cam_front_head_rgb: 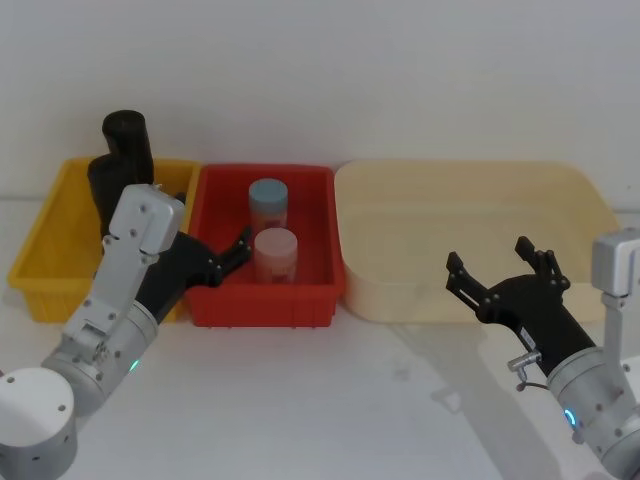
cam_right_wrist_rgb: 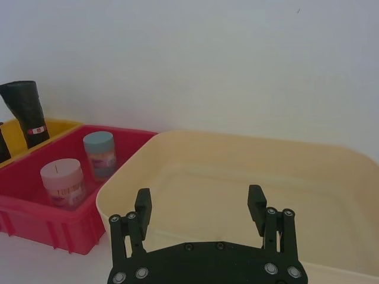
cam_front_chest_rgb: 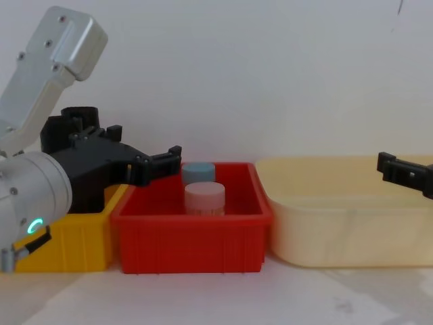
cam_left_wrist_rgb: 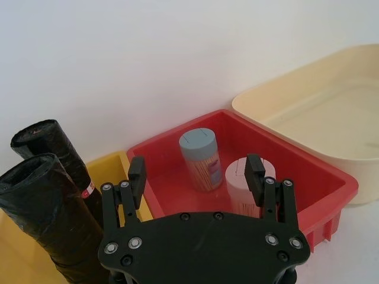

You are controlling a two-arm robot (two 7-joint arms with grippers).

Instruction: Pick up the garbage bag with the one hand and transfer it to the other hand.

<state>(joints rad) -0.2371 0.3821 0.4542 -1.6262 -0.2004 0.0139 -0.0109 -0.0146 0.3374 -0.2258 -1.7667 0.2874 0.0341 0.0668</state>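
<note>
The garbage bag (cam_left_wrist_rgb: 41,207), a plain black roll, stands upright in the yellow bin (cam_front_head_rgb: 45,260), and it is the nearer and lower roll (cam_front_head_rgb: 103,185) in the head view. My left gripper (cam_front_head_rgb: 212,235), on the arm with the green-teal ring, hovers open over the border between the yellow and red bins. It is just right of the bag and holds nothing (cam_left_wrist_rgb: 196,168). My right gripper (cam_front_head_rgb: 490,258), on the blue-lit arm, is open and empty above the front rim of the cream tray (cam_right_wrist_rgb: 199,198).
A second black roll with a red-and-white label (cam_left_wrist_rgb: 53,148) stands behind the bag. The red bin (cam_front_head_rgb: 225,305) holds a blue-lidded jar (cam_front_head_rgb: 268,205) and a pink jar (cam_front_head_rgb: 276,255). The wide cream tray (cam_front_head_rgb: 470,190) sits at the right. A wall is close behind.
</note>
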